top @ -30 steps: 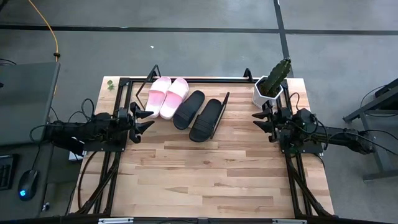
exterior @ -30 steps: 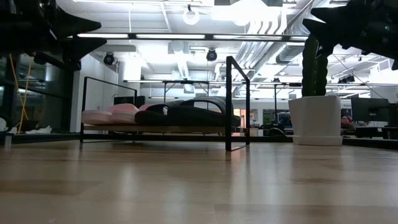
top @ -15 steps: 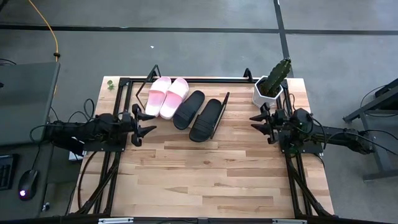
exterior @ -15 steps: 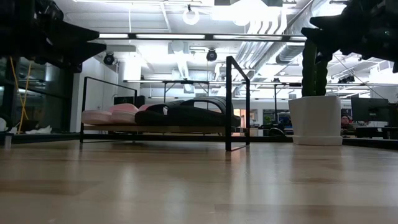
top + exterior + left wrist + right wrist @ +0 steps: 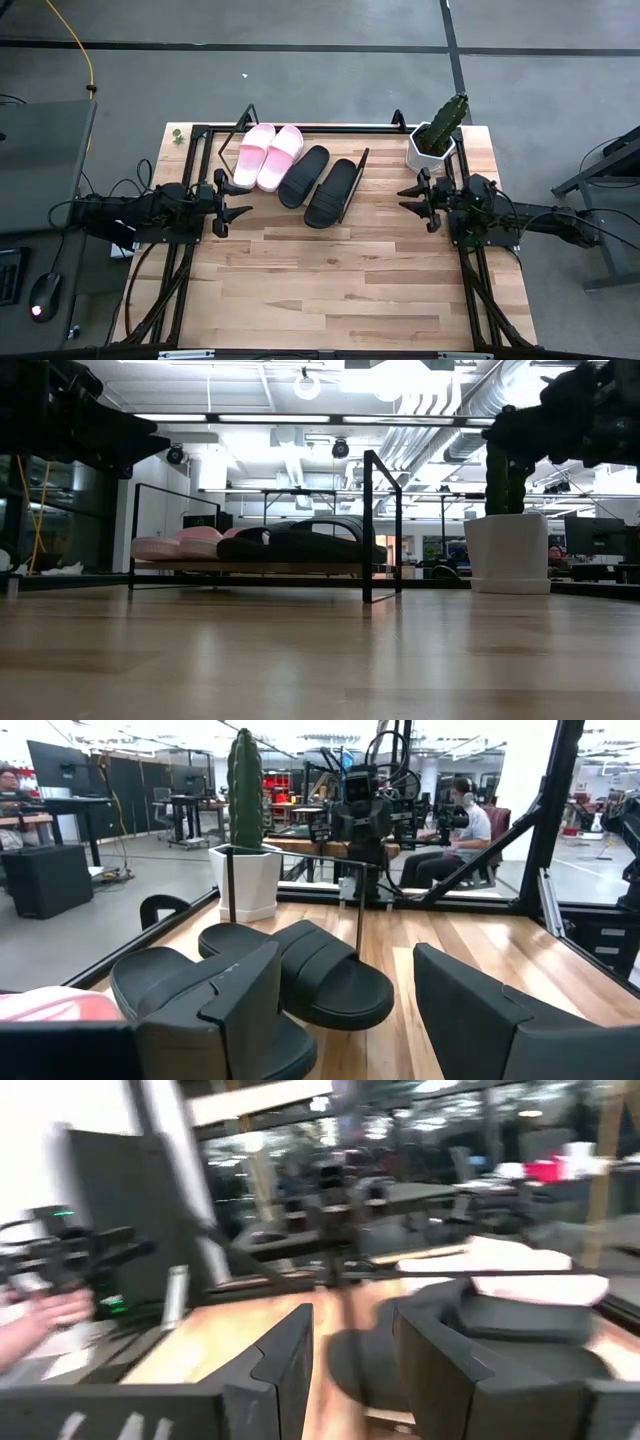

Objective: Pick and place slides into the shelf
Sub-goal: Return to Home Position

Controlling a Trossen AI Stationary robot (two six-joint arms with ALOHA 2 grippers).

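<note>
Now the wooden table [image 5: 330,290] spreads between the two arms, which reach in from its opposite side edges. The shelf [image 5: 356,180] stands just ahead of the left gripper [image 5: 238,197], a little toward the far edge from its fingertips. It is well apart from the right gripper [image 5: 402,199], which faces it across open tabletop. Both grippers hang above the table, pointing inward at each other, each empty with its fingers spread apart. All four slides lie side by side on the shelf. The two pink slides [image 5: 256,155] are nearest the left gripper and touch each other. The two black slides [image 5: 331,192] lie on the side toward the right gripper, the outer one just beside the shelf's wire end. In the left wrist view the black pair shows just past that gripper's parted fingers. A potted cactus [image 5: 433,140] stands just beside the right gripper, on its far side.
</note>
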